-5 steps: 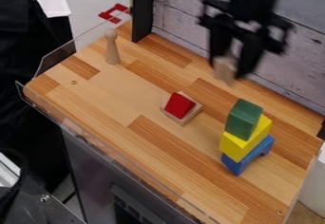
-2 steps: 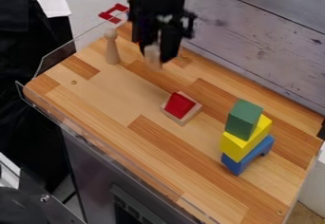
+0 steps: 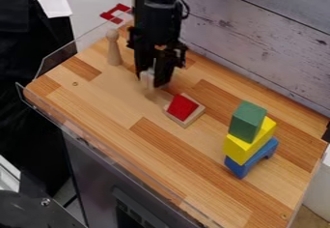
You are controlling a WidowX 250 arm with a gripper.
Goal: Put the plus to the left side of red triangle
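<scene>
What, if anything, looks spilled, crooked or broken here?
Nothing clearly does. The peg stands upright, the green block rests on the yellow one, above the blue one, and the red triangle sits on a pale base.

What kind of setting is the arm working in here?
Probably a robot lab or workshop bench set up for block tasks: a wooden tabletop with clear plastic edging, a grey plank-patterned backdrop, and a stack of toy blocks.
</scene>
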